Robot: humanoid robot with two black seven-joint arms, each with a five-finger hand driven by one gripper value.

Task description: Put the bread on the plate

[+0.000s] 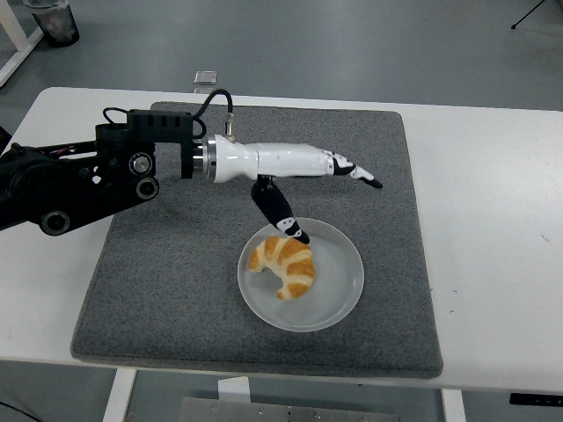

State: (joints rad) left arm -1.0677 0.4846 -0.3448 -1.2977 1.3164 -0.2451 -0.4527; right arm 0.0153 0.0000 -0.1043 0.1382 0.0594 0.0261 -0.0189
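Observation:
A golden croissant lies on the pale round plate, which sits on the grey mat. My left hand hovers above and behind the plate, open, its white fingers stretched out to the right and its thumb pointing down toward the plate's far rim. The hand holds nothing and is apart from the croissant. The black left arm comes in from the left edge. No right arm shows.
The grey mat covers the middle of the white table. A small clear object sits at the table's far edge. A dark container stands on the floor at the top left.

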